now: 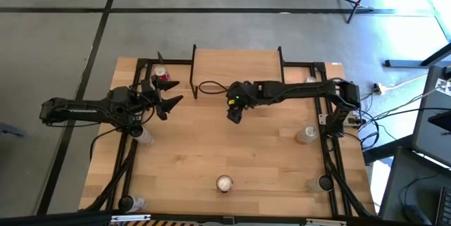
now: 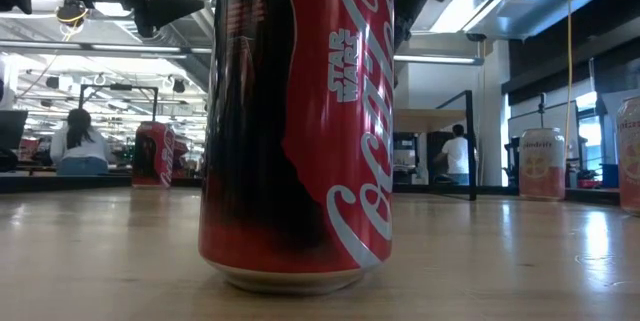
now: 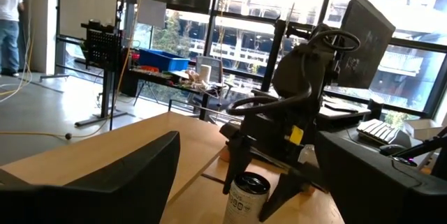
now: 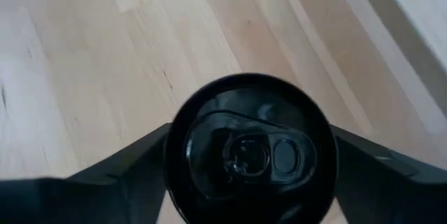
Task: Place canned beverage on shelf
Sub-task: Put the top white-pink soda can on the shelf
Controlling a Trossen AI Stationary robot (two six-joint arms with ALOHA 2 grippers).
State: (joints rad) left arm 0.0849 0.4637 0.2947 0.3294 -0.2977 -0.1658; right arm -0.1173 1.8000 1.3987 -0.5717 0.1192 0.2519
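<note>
A: How is the can expected to handle?

B: The black-topped can [image 4: 246, 153] is judged rigid but thin-walled, smooth and fairly slippery; if full it would be moderately heavy, and whether it is opened cannot be told from the lid. A hold across the middle of the cylinder wall is judged best, with modest squeeze so that the wall is not dented.

A: Where is it seen relative to the tool?

B: In the right wrist view the can fills the lower centre of the frame, its top seen end-on, and the two dark fingers [image 4: 126, 172] of the right gripper [image 1: 235, 113] are seen on either side of it, up against its wall. The can appears to be clasped between them, though contact is hard to confirm at this angle. In the high view the gripper is placed at the centre of the frame, just below the shelf [image 1: 237, 65], which occupies the upper centre.

A: And the other arm?

B: The left gripper [image 1: 168, 93] is held at centre left with its fingers spread wide and nothing between them, near a red can [image 1: 162, 78] at the upper left of the tabletop [image 1: 261, 155]. Another red can [image 2: 296, 121] is seen large in the low view, standing upright
</note>
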